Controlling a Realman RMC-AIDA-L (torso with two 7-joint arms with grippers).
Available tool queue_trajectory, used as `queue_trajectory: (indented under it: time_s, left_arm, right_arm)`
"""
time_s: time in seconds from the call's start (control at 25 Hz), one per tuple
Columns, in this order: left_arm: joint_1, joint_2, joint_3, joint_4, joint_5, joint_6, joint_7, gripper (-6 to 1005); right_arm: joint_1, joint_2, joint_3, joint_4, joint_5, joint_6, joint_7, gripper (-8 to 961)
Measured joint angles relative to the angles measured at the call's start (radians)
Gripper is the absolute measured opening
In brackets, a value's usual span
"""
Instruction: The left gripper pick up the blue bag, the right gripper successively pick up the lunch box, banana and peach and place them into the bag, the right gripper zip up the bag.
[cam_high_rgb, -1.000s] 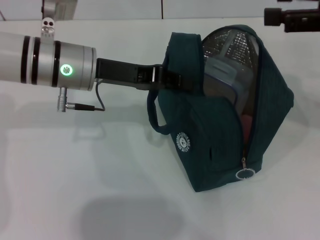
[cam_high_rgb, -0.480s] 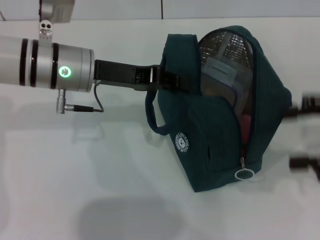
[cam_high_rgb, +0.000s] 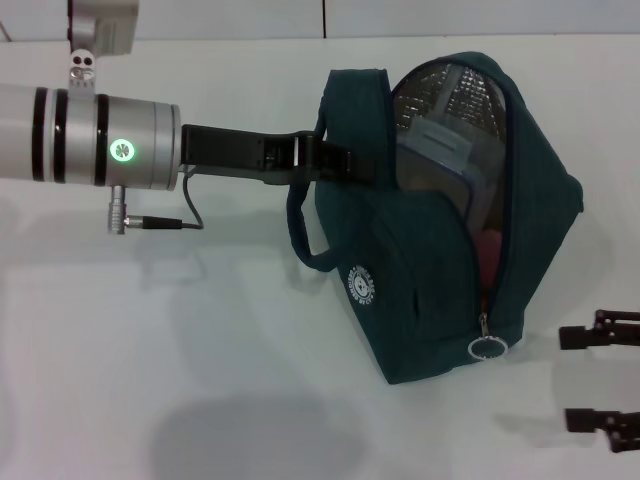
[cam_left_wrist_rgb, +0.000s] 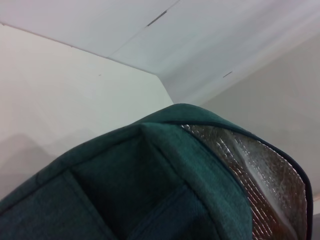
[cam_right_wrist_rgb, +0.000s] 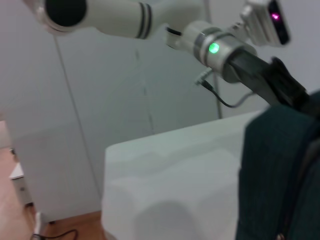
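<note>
Left tool (cam_high_rgb: 340, 160) apparently grips blue bag (cam_high_rgb: 420, 300); right tool (cam_high_rgb: 600, 385) open nearby.

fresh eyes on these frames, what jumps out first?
The blue bag in the middle of the white table, gaping open with silver lining and the lunch box inside. Next, the left claw, reaching in from the left on a silver arm with a green ring light, shut on the bag's handle. The right claw sits open, low on the right near the ring zipper pull.
</note>
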Motion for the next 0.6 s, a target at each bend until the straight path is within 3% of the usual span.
queue_trajectory:
  time_s: [0.24, 0.6]
  left_arm:
    - [-0.001, 0.0, 0.002, 0.0, -0.01, 0.0, 0.0, 37]
    - [-0.003, 0.002, 0.003, 0.0, -0.012, 0.0, 0.0, 36]
  right_arm:
    - [0.025, 0.006, 0.002, 0.139, 0.002, 0.081, -0.094, 748]
    - [0.063, 0.016, -0.008, 0.222, -0.002, 0.139, -0.104, 731]
